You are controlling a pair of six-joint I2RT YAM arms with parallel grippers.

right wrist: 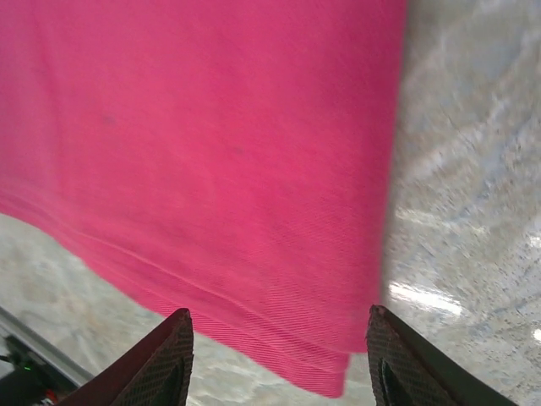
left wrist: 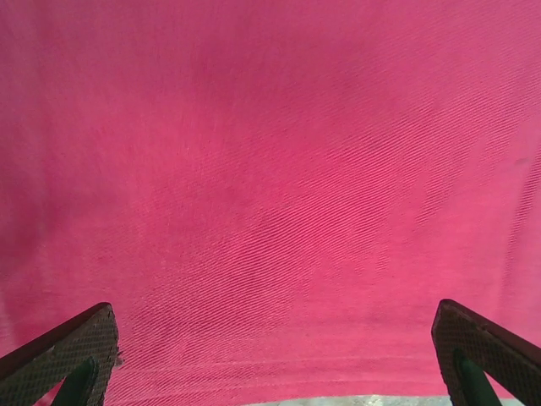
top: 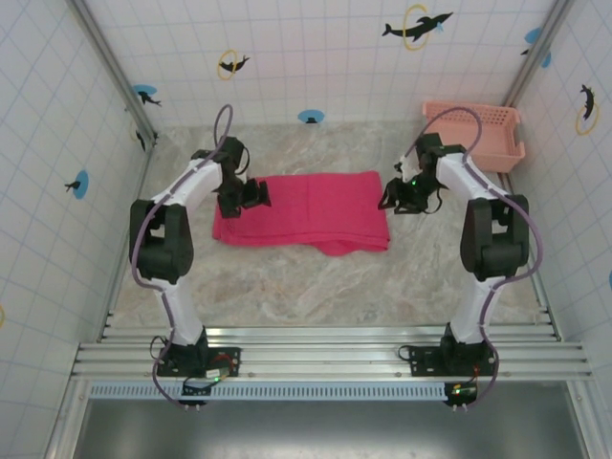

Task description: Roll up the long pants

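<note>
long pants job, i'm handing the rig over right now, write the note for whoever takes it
The left hand is open, close over the left end of the long pants, holding nothing.
The right hand is open at the pants' right edge, holding nothing.
The pants lie folded into a flat rectangle mid-table. The pink basket sits in the far right corner, apart from them.
Done: pants folded flat. No roll started yet.
Left: probably grip one end and roll it toward the other.
</note>
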